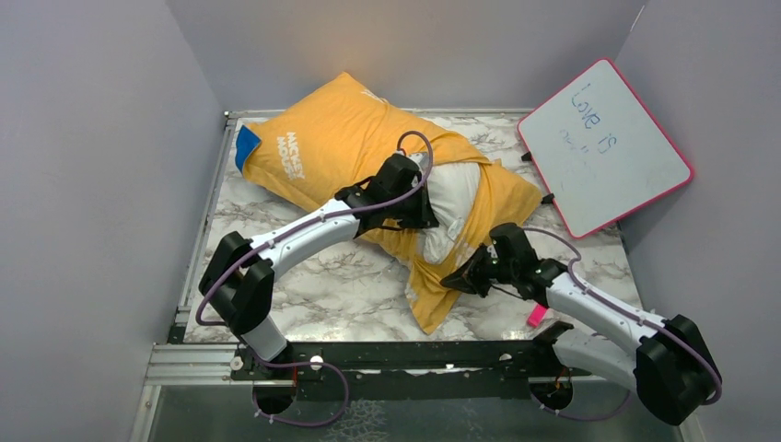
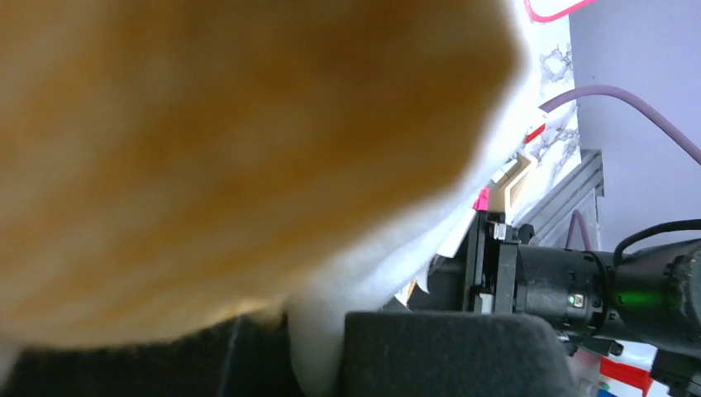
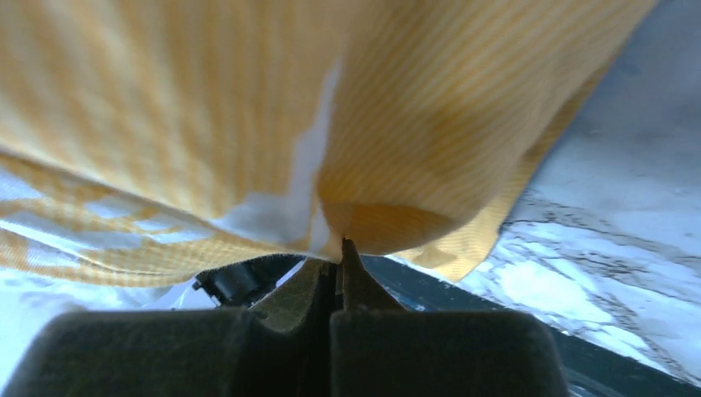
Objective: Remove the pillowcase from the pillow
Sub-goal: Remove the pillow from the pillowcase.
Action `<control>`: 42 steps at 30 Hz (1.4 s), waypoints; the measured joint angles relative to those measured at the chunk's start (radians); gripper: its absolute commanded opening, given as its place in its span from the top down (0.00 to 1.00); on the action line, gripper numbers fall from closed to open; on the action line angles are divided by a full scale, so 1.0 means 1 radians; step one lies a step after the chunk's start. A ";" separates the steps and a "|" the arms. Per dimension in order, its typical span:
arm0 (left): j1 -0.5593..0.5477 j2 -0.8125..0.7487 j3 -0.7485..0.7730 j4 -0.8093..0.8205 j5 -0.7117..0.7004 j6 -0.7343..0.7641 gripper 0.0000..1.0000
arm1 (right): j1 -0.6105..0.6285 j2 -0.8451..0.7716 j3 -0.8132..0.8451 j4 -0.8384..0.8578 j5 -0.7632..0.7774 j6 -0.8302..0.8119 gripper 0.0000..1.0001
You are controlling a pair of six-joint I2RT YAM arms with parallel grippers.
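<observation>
The peeling step is being worked: the open hem of the orange-yellow fabric pillowcase is being pinched by the right end effector, jaws closed tight on the cloth, low over the marble-patterned worktop. The plump white stuffed pillow – bared at the cover's mouth – is apparently being gripped by the left end effector, narrowed on white fabric. Next, a hem pull away from the pillow is probably being called for – with the pillow anchored.

pillowcase: orange-yellow, white lettering, blue corner | pillow: white | table: white, grey-veined | whiteboard: pink edge, perhaps blue writing
</observation>
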 measured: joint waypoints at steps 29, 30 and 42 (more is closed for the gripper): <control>0.061 -0.297 -0.158 -0.039 0.027 0.027 1.00 | 0.014 0.173 0.288 -0.162 0.401 -0.340 0.65; 0.063 -0.301 -0.158 -0.042 0.020 0.027 1.00 | 0.006 0.143 0.275 -0.157 0.385 -0.367 0.57; 0.072 -0.312 -0.172 -0.051 0.003 0.013 1.00 | -0.007 -0.024 0.178 -0.116 0.251 -0.502 0.22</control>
